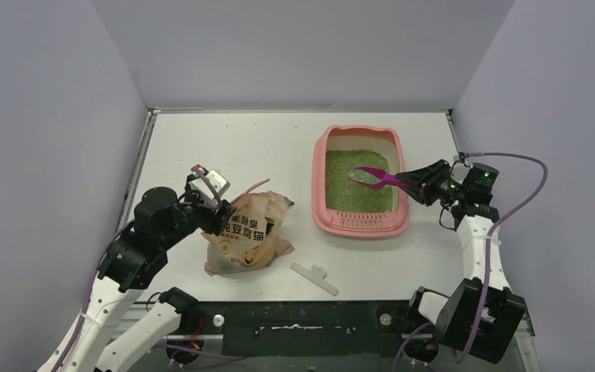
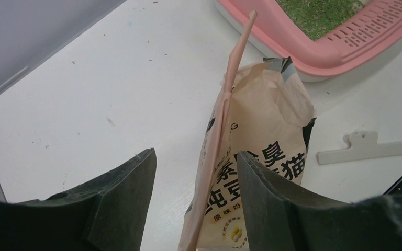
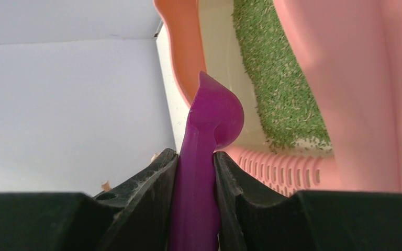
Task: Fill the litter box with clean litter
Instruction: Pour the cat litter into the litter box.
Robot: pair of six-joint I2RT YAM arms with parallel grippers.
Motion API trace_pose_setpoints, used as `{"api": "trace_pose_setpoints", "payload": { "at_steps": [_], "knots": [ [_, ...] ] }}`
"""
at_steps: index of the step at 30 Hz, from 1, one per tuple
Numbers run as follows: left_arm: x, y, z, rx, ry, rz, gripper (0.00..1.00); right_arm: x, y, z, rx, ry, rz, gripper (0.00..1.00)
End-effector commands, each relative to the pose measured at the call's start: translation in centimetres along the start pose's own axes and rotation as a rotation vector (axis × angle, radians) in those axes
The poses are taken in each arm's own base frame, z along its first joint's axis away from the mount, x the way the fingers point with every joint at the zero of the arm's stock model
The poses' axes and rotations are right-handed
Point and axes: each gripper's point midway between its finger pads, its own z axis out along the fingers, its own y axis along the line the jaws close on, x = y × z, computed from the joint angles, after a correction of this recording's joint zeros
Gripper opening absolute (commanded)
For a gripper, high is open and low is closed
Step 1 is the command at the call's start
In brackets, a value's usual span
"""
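Note:
The pink litter box sits at the table's right centre, and green litter covers its floor. My right gripper is shut on the handle of a magenta scoop, whose head hangs over the litter. The right wrist view shows the scoop pinched between the fingers, with the litter and the litter box wall beyond. My left gripper is open at the upper left of a tan litter bag. In the left wrist view the bag has one edge in the gap of the left gripper.
A white bag clip lies on the table in front of the bag, and it also shows in the left wrist view, the clip lying right of the bag. Grey walls enclose the table on the left, back and right.

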Motion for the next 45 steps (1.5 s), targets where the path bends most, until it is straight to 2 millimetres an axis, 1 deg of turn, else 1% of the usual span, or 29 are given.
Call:
{"api": "trace_pose_setpoints", "payload": {
  "at_steps": [1, 3, 5, 9, 10, 14, 18, 21, 23, 26, 31, 35, 38, 42, 45],
  "knots": [
    [-3.2, 1.3, -0.7, -0.067, -0.12, 0.018, 0.56, -1.9, 1.4, 0.4, 0.059, -0.065, -0.141, 0.0],
    [-3.5, 1.5, -1.0, -0.081, -0.134, 0.019, 0.58, -2.2, 2.1, 1.5, 0.07, -0.071, -0.184, 0.0],
    [-3.9, 1.7, -1.3, -0.091, -0.149, 0.02, 0.6, -3.0, 2.6, 2.8, 0.097, -0.099, -0.216, 0.0],
    [-4.1, 1.7, -1.8, -0.094, -0.146, 0.015, 0.62, -4.9, 4.1, 5.5, 0.08, -0.147, -0.235, 0.0],
    [-4.1, 1.6, -2.0, -0.093, -0.145, 0.013, 0.63, -5.4, 4.1, 6.2, 0.084, -0.16, -0.234, 0.0],
    [-3.6, 1.7, -2.5, -0.099, -0.13, 0.011, 0.64, -7.3, 4.7, 7.5, 0.089, -0.209, -0.239, 0.0],
    [-3.4, 1.9, -2.7, -0.114, -0.127, 0.011, 0.64, -7.9, 5.2, 7.7, 0.079, -0.218, -0.24, 0.0],
    [-3.4, 1.9, -2.6, -0.117, -0.129, 0.013, 0.65, -7.2, 5.0, 7.3, 0.076, -0.192, -0.235, 0.0],
    [-3.4, 2.0, -2.4, -0.118, -0.129, 0.015, 0.65, -6.2, 4.5, 6.7, 0.074, -0.163, -0.221, 0.0],
    [-3.4, 1.9, -2.2, -0.11, -0.126, 0.015, 0.65, -4.0, 3.6, 5.8, 0.053, -0.101, -0.186, 0.0],
    [-3.5, 1.7, -1.9, -0.098, -0.13, 0.016, 0.65, -0.2, 1.2, 2.9, 0.052, -0.021, -0.12, 0.0],
    [-3.8, 1.5, -2.0, -0.087, -0.148, 0.013, 0.65, 2.0, -0.6, 0.2, 0.088, 0.004, -0.11, 0.0],
    [-4.0, 1.5, -1.7, -0.087, -0.158, 0.007, 0.65, 2.6, -1.4, -1.5, 0.103, 0.01, -0.092, 0.0],
    [-4.1, 1.2, -1.4, -0.067, -0.156, 0.004, 0.65, 2.7, -1.2, -3.0, 0.091, 0.014, -0.08, 0.0],
    [-4.2, 1.1, -1.4, -0.062, -0.16, 0.0, 0.65, 3.0, -1.4, -3.6, 0.122, 0.035, -0.086, 0.0]
  ]
}}
